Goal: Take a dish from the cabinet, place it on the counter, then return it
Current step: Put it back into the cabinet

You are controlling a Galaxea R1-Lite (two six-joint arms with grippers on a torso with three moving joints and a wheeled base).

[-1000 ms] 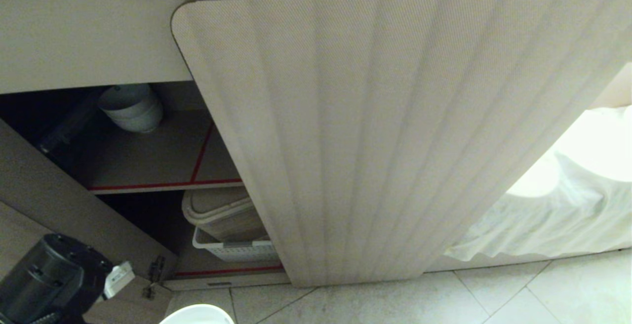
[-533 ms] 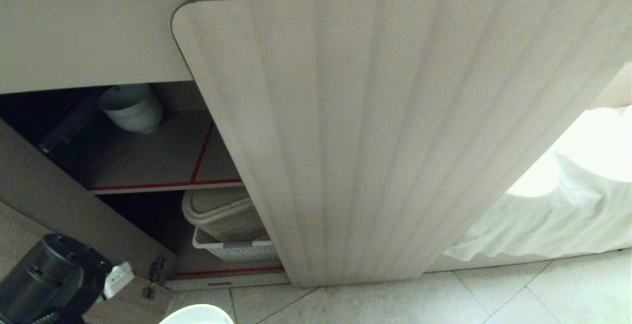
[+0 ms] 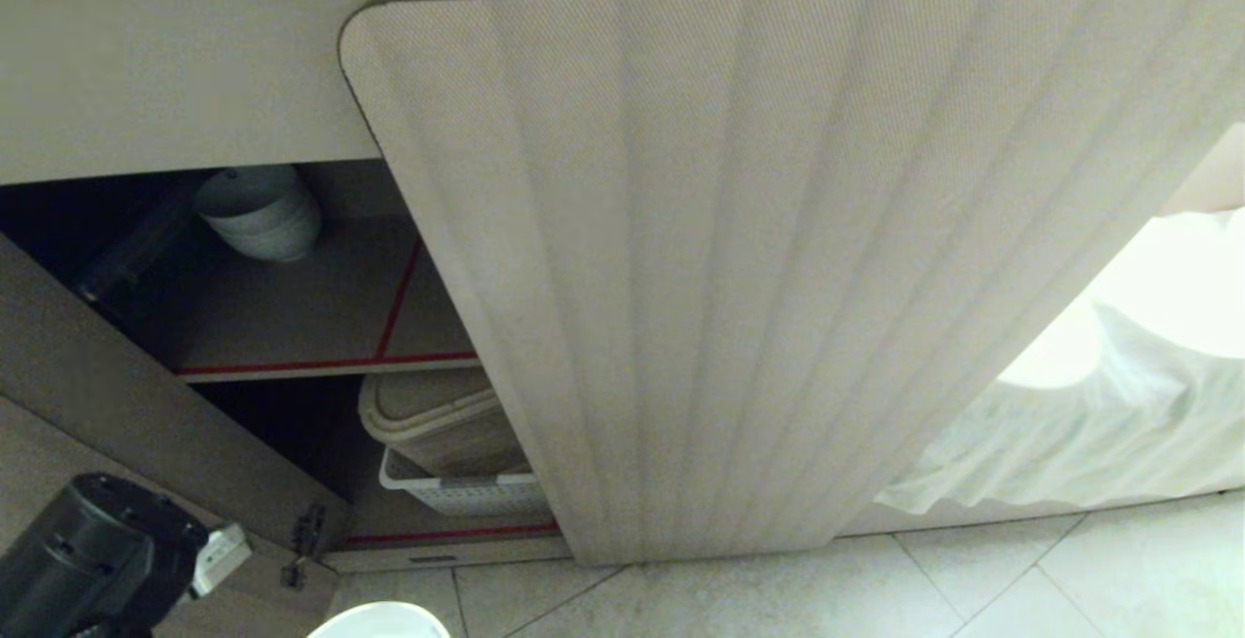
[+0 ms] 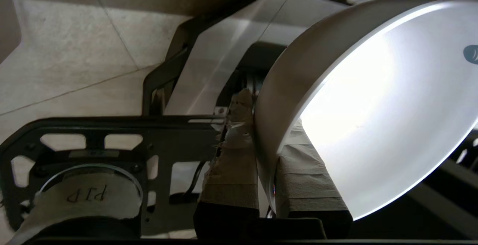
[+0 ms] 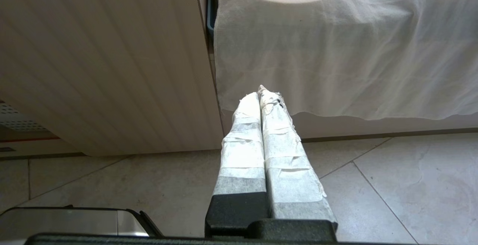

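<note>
My left gripper (image 4: pixel 267 151) is clamped on the rim of the dish (image 4: pixel 373 107), one taped finger (image 4: pixel 233 170) against the outer wall and the other inside the bowl. The dish hangs low beside the open cabinet (image 3: pixel 292 298), above the tiled floor (image 4: pixel 67 62), with only a sliver of its white rim (image 3: pixel 379 621) showing at the bottom edge of the head view. I judge the piece to be glazed ceramic: rigid, moderately heavy for a single-edge hold, slick under the padding and likely to chip or break if it strikes the floor or a shelf edge. The rim is the only practical purchase on so deep and rounded a body, and the pinch sits off-centre, so I expect the bowl to want to pivot in the grip during any quick swing. More white bowls (image 3: pixel 261 215) sit stacked at the back of the upper shelf (image 3: pixel 321 363), behind its red strip. My right gripper (image 5: pixel 260 97) is parked near the ribbed door (image 5: pixel 104 62), fingers pressed together and holding nothing.
</note>
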